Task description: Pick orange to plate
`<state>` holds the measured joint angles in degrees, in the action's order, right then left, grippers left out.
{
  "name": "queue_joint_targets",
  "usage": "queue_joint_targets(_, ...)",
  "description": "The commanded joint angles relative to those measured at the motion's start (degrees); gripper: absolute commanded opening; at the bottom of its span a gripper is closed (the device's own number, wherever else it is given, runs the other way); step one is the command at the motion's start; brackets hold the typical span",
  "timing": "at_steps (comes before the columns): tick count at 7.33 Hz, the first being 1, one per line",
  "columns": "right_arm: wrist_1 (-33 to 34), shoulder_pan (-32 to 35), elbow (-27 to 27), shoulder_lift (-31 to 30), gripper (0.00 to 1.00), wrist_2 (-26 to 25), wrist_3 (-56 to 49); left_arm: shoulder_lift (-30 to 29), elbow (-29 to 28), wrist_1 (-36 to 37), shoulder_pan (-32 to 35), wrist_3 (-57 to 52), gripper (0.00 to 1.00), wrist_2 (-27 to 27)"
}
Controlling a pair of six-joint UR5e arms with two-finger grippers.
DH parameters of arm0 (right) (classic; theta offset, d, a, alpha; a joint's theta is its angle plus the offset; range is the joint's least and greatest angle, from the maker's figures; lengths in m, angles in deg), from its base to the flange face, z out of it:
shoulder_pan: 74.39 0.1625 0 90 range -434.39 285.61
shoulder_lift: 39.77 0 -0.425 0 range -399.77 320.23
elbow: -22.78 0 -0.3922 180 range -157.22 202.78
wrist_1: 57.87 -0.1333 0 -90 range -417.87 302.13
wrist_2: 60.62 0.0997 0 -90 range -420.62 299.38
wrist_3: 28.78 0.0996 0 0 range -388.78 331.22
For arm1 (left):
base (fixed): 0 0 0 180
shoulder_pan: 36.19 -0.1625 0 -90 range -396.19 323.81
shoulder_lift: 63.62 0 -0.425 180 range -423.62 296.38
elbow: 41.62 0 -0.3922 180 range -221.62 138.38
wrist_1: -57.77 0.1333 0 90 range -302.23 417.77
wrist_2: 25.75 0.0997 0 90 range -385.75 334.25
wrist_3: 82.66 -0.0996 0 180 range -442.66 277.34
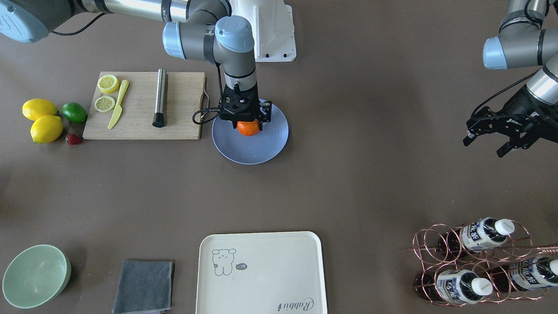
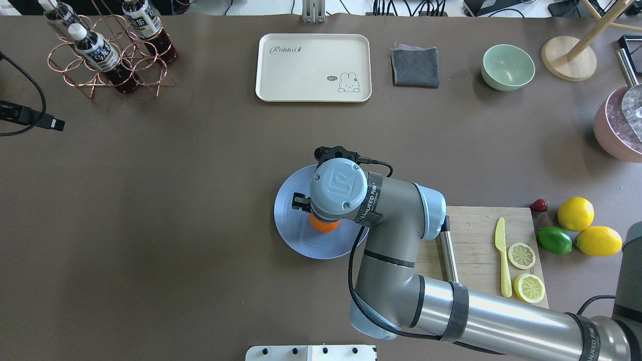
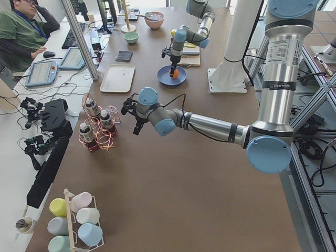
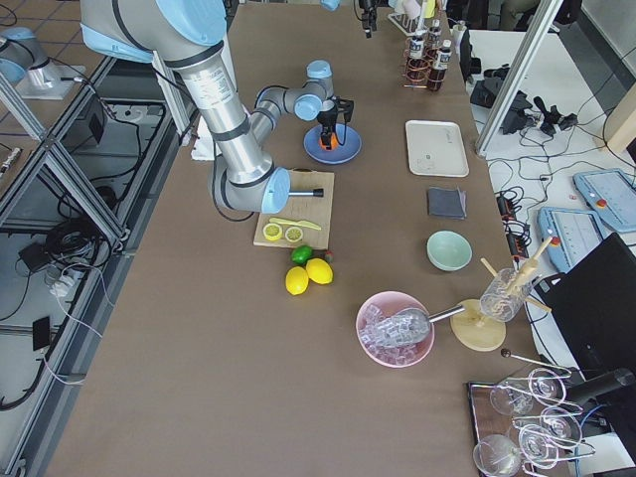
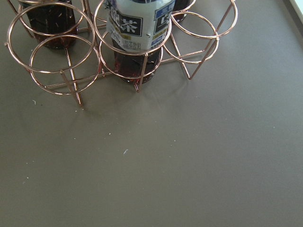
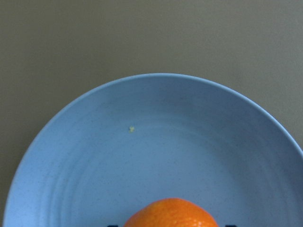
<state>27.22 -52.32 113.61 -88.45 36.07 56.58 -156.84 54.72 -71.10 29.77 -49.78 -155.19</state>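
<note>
Right arm (image 2: pixel 401 225) elbow-bent, pincer (image 1: pixel 249 125) plumb above plate (image 1: pixel 258 151), releasing orange (image 1: pixel 248 129).

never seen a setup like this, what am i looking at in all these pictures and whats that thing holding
These are two robot arms at a brown table, filmed at once by several cameras: one facing the robot, one above and behind it, one at each table end, one on each wrist. The right claw is letting go of the orange, at the blue plate. The left claw hangs open and empty near some bottles. Also there: a cutting board with lemon slices, whole lemons, a lime, a tray, a cloth, a green bowl.
</note>
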Motion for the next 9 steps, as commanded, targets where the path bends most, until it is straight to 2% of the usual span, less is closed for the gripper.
queue_joint_targets(1, 0.8, 1.4, 1.2, 0.6, 1.0, 0.3, 1.7, 0.1, -0.1, 0.0, 0.4, -0.1, 0.98, 0.0)
queue_joint_targets(2, 2.1, 4.5, 3.5, -0.4, 1.0, 4.1, 1.5, 0.2, 0.0, -0.1, 0.7, -0.1, 0.98, -0.1)
queue_joint_targets(3, 6.7, 9.8, 9.6, -3.9, 1.0, 10.7, -1.0, 3.3, 0.7, -0.2, 2.4, -0.9, 0.98, -2.5)
queue_joint_targets(4, 7.2, 14.2, 14.9, -9.2, 1.0, 15.0, -8.0, 4.7, 0.7, -0.2, 5.5, -5.3, 0.98, -5.4)
queue_joint_targets(5, 7.2, 18.2, 17.7, -13.9, 1.0, 17.9, -13.1, 7.3, 0.8, -0.2, 8.2, -8.8, 0.98, -5.6)
queue_joint_targets(7, 7.2, 27.5, 21.2, -22.5, 1.0, 26.0, -26.7, 10.7, 1.1, -0.2, 12.1, -14.6, 0.98, -5.6)
queue_joint_targets(9, 7.2, 37.0, 22.1, -30.1, 1.0, 32.1, -42.3, 14.5, 3.8, -0.2, 13.6, -15.0, 0.98, -5.6)
